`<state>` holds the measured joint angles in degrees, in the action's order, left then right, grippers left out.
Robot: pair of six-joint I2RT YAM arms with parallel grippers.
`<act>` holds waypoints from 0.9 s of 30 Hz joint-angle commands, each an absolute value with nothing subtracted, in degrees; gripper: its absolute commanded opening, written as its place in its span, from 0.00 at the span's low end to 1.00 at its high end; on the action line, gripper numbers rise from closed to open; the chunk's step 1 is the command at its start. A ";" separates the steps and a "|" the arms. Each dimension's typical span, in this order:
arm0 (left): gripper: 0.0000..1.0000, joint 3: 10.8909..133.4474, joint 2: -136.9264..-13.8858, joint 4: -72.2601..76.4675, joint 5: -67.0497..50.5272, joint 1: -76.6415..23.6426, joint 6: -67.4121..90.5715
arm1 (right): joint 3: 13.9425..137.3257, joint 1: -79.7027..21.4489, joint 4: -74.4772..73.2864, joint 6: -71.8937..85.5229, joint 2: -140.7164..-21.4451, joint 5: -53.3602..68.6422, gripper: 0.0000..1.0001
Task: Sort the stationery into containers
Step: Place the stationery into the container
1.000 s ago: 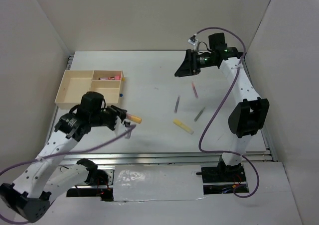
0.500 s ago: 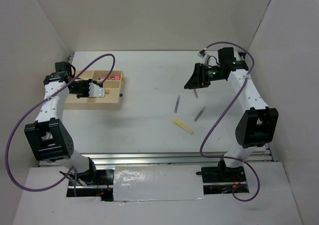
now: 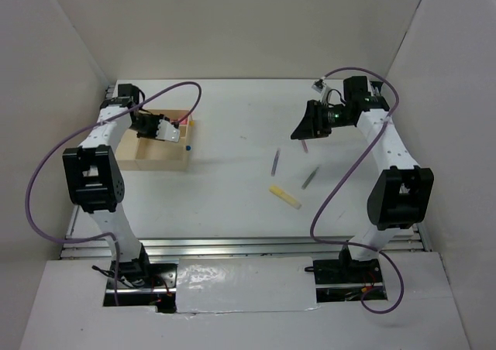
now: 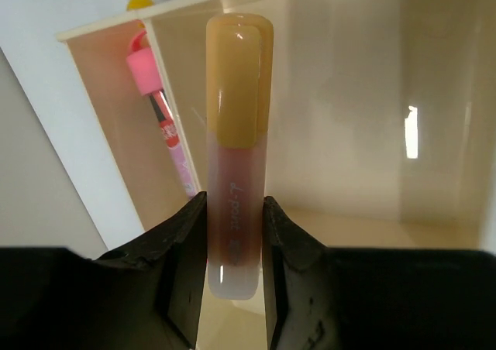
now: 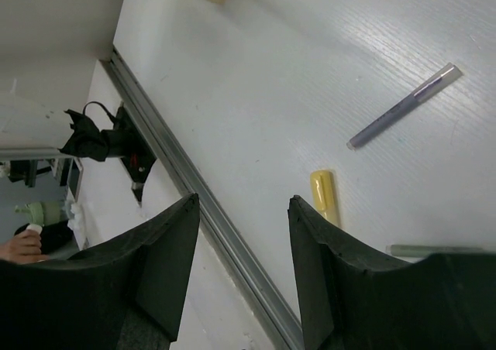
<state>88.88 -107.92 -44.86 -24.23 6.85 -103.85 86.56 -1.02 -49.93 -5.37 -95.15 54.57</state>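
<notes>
Placing step, by the look of it: grips a yellow marker [image 4: 239, 118] in the left hand [image 4: 236, 226], jaws closed partway around its barrel, above an open compartment of the tray [image 4: 349, 133]. Calls next for lowering, then parting the jaws, keeping off the divider beside the pink highlighter [image 4: 159, 118] in the neighbouring slot. Leaves on the surface [image 3: 232, 110] a second yellow marker [image 5: 324, 195], one grey pen [image 5: 403, 106] and a second grey pen [image 3: 310, 177]. Hovers the right hand [image 5: 244, 211] over these, half open, empty.
</notes>
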 commanded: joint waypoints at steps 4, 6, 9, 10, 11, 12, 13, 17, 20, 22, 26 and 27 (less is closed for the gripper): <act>0.06 95.18 -114.69 -44.03 -22.94 4.57 -97.92 | 86.05 -0.44 -49.83 -6.86 -95.71 55.55 0.57; 0.06 96.23 -115.66 -44.56 -22.77 4.13 -96.60 | 85.96 1.67 -49.66 -6.51 -95.89 56.33 0.57; 0.06 96.77 -116.89 -45.96 -22.50 3.87 -95.81 | 86.66 2.72 -50.36 -6.59 -96.85 57.56 0.57; 0.06 96.51 -116.55 -46.14 -22.41 4.04 -95.54 | 87.18 2.99 -50.62 -6.59 -97.46 57.83 0.57; 0.06 95.72 -116.37 -46.14 -22.41 4.04 -95.54 | 87.36 3.34 -51.15 -6.68 -97.64 58.18 0.57; 0.06 95.10 -115.93 -46.14 -22.41 4.39 -95.62 | 87.36 3.60 -51.24 -6.59 -97.91 58.71 0.57; 0.06 94.58 -115.06 -45.97 -22.41 4.48 -95.97 | 87.36 3.78 -51.24 -6.59 -98.08 59.06 0.57; 0.06 91.24 -113.38 -44.39 -20.84 5.01 -95.19 | 86.84 4.04 -50.63 -6.59 -98.00 59.59 0.57; 0.07 92.10 -114.52 -44.47 -20.30 4.66 -92.04 | 86.31 3.96 -50.19 -6.15 -97.73 59.77 0.57; 0.08 93.07 -115.83 -44.03 -20.30 4.13 -89.14 | 86.31 3.96 -50.36 -6.41 -97.73 59.59 0.57; 0.20 93.95 -118.03 -44.21 -20.65 3.43 -86.57 | 86.05 3.69 -50.54 -7.73 -96.86 56.35 0.57; 0.22 93.78 -118.12 -44.03 -20.65 3.43 -86.40 | 86.13 3.43 -50.80 -8.26 -96.77 55.21 0.57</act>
<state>92.01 -116.49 -44.03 -19.66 4.01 -89.52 86.54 3.88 -50.63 -6.22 -98.00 57.08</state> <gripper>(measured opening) 0.411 0.569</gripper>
